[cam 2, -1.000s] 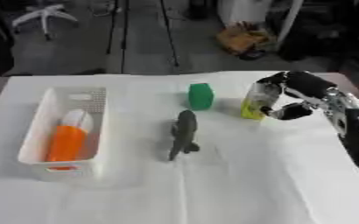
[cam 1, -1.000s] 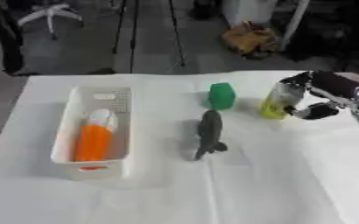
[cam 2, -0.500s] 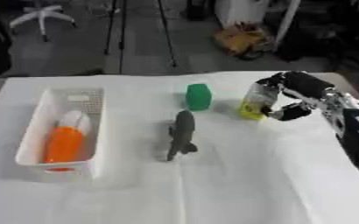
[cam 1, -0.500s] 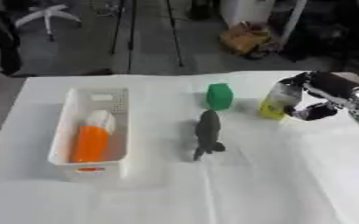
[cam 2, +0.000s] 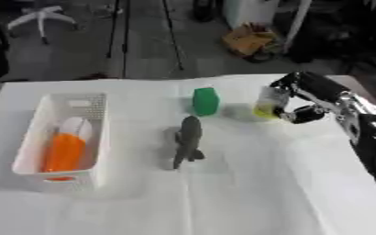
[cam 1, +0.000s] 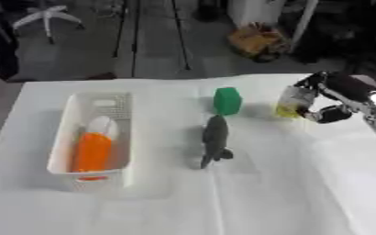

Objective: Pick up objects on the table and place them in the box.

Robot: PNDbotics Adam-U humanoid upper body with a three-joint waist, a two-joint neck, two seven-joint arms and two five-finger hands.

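Left eye view: right hand point(cam 1: 329, 98) is curled around the yellow bottle point(cam 1: 291, 101) on the counter point(cam 1: 263, 193).
Done: orange and white items are seen in the basket point(cam 1: 72, 174).
Left: bottle, green block point(cam 1: 227, 100), grey shark point(cam 1: 214, 141).

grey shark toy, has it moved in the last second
No. The grey shark toy lies below the green block, right of the white basket, as before.

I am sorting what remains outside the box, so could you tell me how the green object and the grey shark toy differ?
The green object is blocky and stands upright; the grey shark toy is long and lies flat. The green object sits farther back, the shark nearer the camera. Both rest on the white table, outside the basket, untouched by any hand.
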